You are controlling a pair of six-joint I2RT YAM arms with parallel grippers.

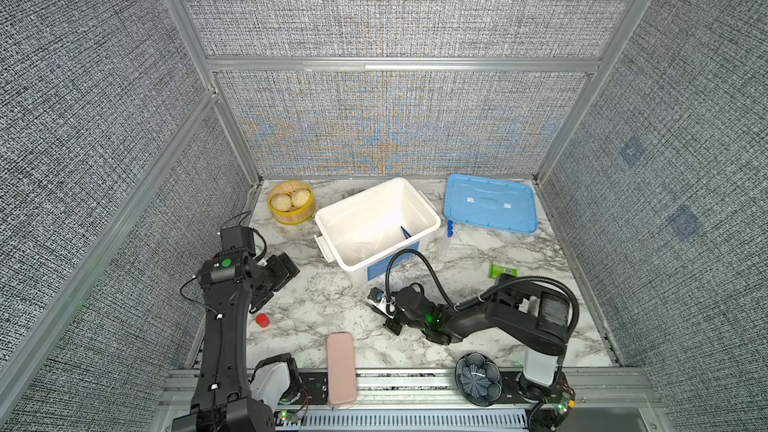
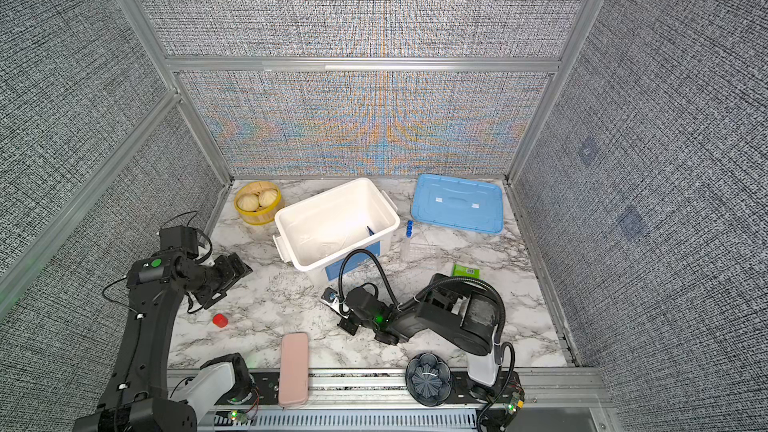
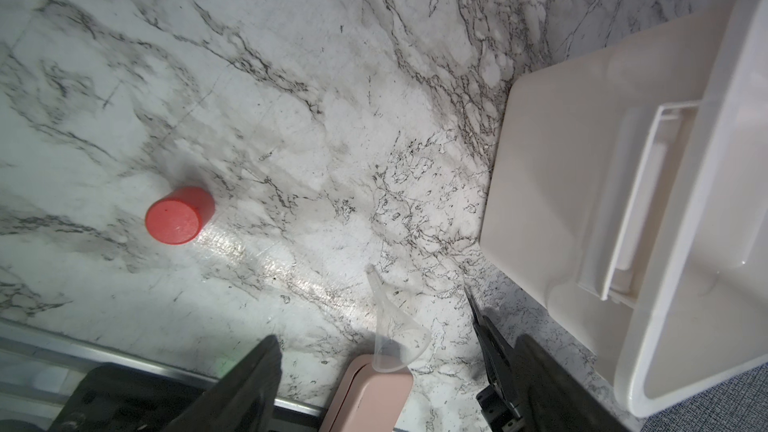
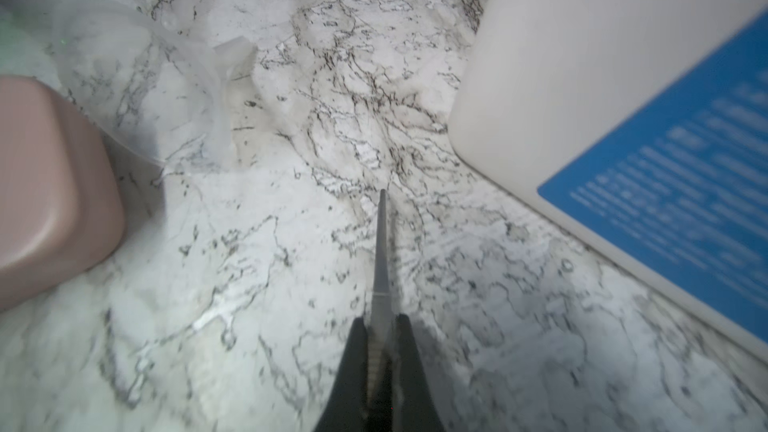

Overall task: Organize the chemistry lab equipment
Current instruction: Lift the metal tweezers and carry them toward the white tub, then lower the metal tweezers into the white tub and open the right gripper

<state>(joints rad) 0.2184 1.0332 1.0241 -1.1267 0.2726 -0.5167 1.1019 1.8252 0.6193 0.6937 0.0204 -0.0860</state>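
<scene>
My right gripper (image 4: 380, 320) is shut on the grey metal tweezers (image 4: 382, 251). Their tip points out low over the marble, in front of the white bin (image 1: 357, 197). In a top view this gripper (image 1: 386, 311) sits at table centre. Blue tweezers (image 1: 405, 231) and a faint clear vessel (image 1: 363, 251) lie inside the bin. Blue-capped tubes (image 1: 449, 230) stand in the clear rack (image 1: 463, 253) to the bin's right. A clear funnel (image 3: 395, 334) lies against the pink case (image 3: 370, 396). My left gripper (image 3: 401, 340) is open and empty; in a top view it (image 1: 282, 268) hovers left of the bin.
A blue lid (image 1: 490, 203) lies at the back right, and a yellow steamer basket (image 1: 291, 201) stands at the back left. A red cylinder (image 1: 262, 320) stands at the left. A green packet (image 1: 503, 271) lies at the right, and a dark flower-shaped dish (image 1: 478, 378) is on the front rail.
</scene>
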